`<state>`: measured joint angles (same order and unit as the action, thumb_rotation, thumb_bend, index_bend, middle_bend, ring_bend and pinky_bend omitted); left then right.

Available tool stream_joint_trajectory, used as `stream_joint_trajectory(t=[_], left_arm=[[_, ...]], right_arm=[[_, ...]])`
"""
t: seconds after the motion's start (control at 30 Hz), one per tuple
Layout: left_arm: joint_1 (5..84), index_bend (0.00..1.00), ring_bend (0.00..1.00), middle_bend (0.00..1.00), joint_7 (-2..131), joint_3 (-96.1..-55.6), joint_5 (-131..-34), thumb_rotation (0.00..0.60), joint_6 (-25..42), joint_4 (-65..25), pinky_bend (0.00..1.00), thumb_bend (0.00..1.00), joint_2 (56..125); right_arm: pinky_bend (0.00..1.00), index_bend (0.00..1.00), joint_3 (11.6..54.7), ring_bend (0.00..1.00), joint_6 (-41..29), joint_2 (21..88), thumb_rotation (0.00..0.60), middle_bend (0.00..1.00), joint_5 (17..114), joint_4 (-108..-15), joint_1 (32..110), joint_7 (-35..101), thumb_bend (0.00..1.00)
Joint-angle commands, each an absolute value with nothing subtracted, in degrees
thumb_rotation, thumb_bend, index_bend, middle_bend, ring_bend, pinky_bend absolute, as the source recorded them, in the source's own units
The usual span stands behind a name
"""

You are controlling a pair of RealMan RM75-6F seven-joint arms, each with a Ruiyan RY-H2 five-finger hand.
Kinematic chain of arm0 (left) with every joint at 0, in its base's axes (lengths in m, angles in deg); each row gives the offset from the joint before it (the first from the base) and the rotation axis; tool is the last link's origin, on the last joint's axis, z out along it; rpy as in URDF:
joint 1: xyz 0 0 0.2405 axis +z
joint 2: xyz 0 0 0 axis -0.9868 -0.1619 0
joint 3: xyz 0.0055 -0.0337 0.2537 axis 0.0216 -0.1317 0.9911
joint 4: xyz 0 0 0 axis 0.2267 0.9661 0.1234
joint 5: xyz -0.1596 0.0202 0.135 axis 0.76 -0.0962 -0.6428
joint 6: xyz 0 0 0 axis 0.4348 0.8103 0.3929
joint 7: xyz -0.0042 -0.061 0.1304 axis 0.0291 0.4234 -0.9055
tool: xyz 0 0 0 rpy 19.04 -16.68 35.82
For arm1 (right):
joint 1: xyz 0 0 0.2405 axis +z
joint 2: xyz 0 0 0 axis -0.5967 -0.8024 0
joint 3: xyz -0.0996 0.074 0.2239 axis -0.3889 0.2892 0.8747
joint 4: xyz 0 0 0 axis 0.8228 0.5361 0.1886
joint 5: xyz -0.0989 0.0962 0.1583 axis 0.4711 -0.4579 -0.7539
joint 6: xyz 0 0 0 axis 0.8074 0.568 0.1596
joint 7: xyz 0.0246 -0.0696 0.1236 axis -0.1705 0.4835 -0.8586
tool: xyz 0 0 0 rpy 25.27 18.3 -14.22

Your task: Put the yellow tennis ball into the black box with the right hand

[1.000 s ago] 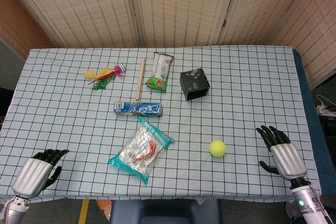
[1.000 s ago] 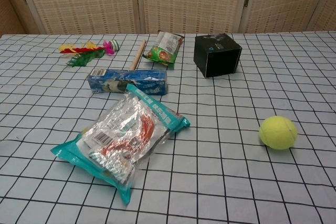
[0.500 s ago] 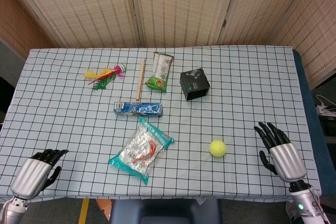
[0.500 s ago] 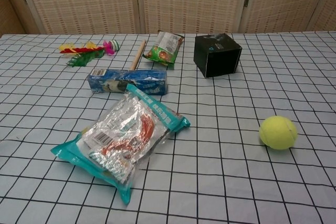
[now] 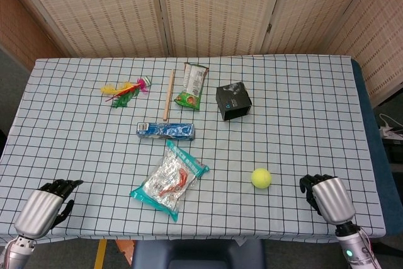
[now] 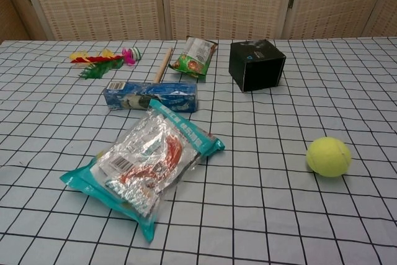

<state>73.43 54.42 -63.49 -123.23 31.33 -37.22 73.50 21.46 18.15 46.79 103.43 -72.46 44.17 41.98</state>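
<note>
The yellow tennis ball (image 5: 261, 178) (image 6: 329, 156) lies on the checked tablecloth at the front right. The black box (image 5: 233, 101) (image 6: 256, 64) stands farther back, a little left of the ball. My right hand (image 5: 322, 194) hovers near the front edge, just right of the ball and apart from it. It holds nothing, and its dark fingers (image 5: 308, 183) tip toward the ball. My left hand (image 5: 45, 203) rests at the front left corner, holding nothing. The chest view shows neither hand.
A teal-edged foil snack bag (image 5: 169, 180), a blue packet (image 5: 165, 131), a green snack bag (image 5: 192, 86), a wooden stick (image 5: 168, 94) and a feathered shuttlecock (image 5: 126, 90) lie left of the box and ball. The table's right edge (image 5: 370, 155) is close to my right hand.
My right hand has moved left toward the ball and tipped its fingers forward, so they look shorter. The ball, the box and the left hand have not moved.
</note>
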Motion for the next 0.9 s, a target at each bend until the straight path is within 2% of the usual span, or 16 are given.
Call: stream_joint_trajectory(t=[0.03, 0.47, 0.9], left_arm=[[73.36, 0.26, 0.33, 0.34, 54.5, -63.45, -123.2, 0.6, 31.16, -37.2, 0.53, 0.5, 73.48], [73.16, 0.26, 0.33, 0.34, 54.66, -63.17, -123.63, 0.6, 30.87, -37.26, 0.53, 0.5, 73.39], [73.05, 0.26, 0.33, 0.34, 55.27, -63.1, -123.63, 0.6, 30.8, -37.22, 0.53, 0.5, 73.24]], right_arm=[[0.89, 0.96, 21.32, 0.83, 15.71, 47.45, 0.6, 0.81, 101.44, -74.07, 44.51, 44.11, 1.0], [0.94, 0.99, 19.61, 0.88, 9.02, 53.87, 0.6, 0.84, 99.01, -74.02, 45.36, 48.57, 1.0], [0.94, 0.99, 20.29, 0.88, 7.73, 61.77, 0.6, 0.84, 96.83, -69.07, 45.36, 51.64, 1.0]])
